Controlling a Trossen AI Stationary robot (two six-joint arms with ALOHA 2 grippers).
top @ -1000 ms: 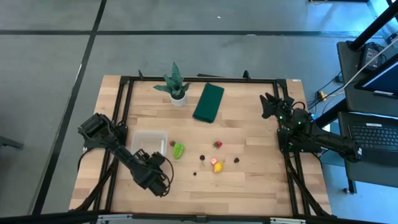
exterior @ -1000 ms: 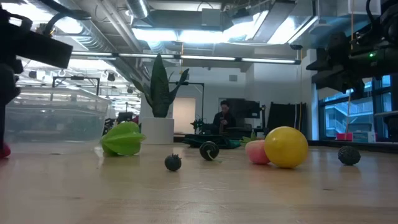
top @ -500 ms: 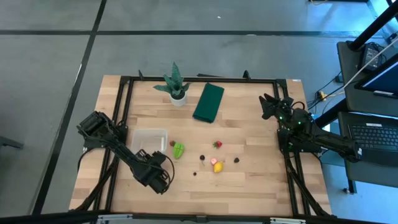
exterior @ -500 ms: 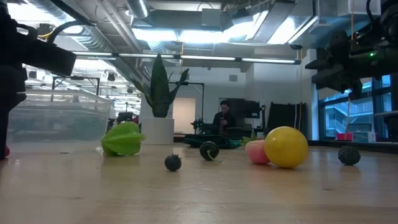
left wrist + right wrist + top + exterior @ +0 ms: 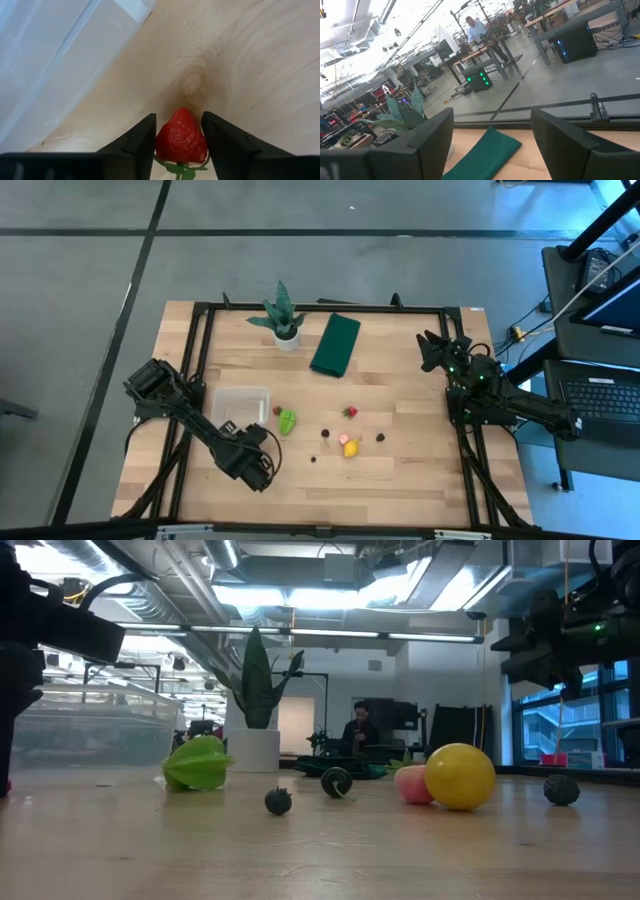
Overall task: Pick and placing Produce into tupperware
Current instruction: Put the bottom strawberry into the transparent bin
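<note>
The clear tupperware (image 5: 238, 402) stands near the table's left side and shows in the low view (image 5: 90, 735). My left gripper (image 5: 228, 427) points down at its near side, shut on a red strawberry (image 5: 181, 137). Loose on the wood lie the green leafy piece (image 5: 287, 421), a red berry (image 5: 350, 412), the yellow piece (image 5: 351, 448) and small dark berries (image 5: 380, 437). My right gripper (image 5: 432, 350) waits open by the table's right edge, far from the produce. My left gripper pinches the strawberry's sides (image 5: 165, 142) between its two fingers (image 5: 137, 142), coming from above and pointing down. The pointed tip faces the wood and the green leaves (image 5: 182, 170) sit back between the fingers. Whether the tip is clear of the table, I cannot tell.
A potted plant (image 5: 282, 320) and a dark green folded cloth (image 5: 334, 344) sit along the far edge. A black frame (image 5: 320, 308) borders the table. Bare wood lies near the front edge (image 5: 400, 490).
My left gripper, with the strawberry, has drifted a little toward the table's left edge; the red piece has slipped out at the left border of the low view.
</note>
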